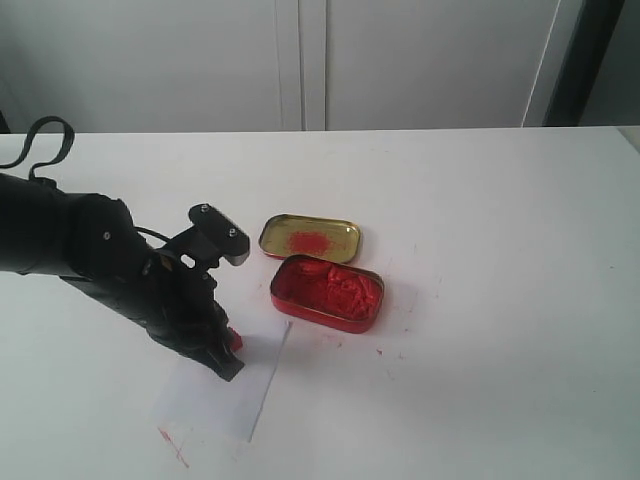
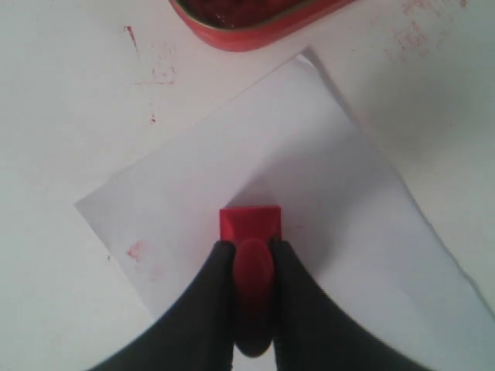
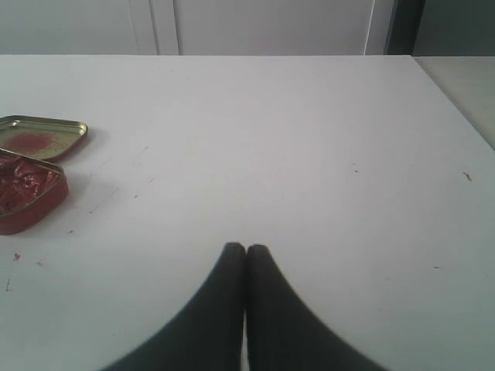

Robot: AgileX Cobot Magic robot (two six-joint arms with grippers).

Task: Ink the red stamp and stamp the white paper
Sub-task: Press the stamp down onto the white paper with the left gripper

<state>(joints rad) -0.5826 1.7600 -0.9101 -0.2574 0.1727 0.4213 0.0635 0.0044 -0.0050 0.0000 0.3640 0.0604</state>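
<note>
My left gripper [image 2: 253, 249] is shut on the handle of the red stamp [image 2: 249, 224]. The stamp's square base points down onto the middle of the white paper [image 2: 309, 154]; whether it touches the sheet I cannot tell. In the exterior view the left gripper [image 1: 228, 352] and the red stamp [image 1: 234, 340] sit over the upper part of the white paper [image 1: 215, 405], on the table's front left. My right gripper [image 3: 246, 250] is shut with nothing in it, above bare table, and does not show in the exterior view.
An oblong red tin of lumpy red paste [image 1: 327, 291] lies right of the paper, with its gold lid [image 1: 310, 238], smeared red, just behind it. Small red smudges [image 1: 172, 445] mark the table by the paper's near corner. A white wall stands behind the table.
</note>
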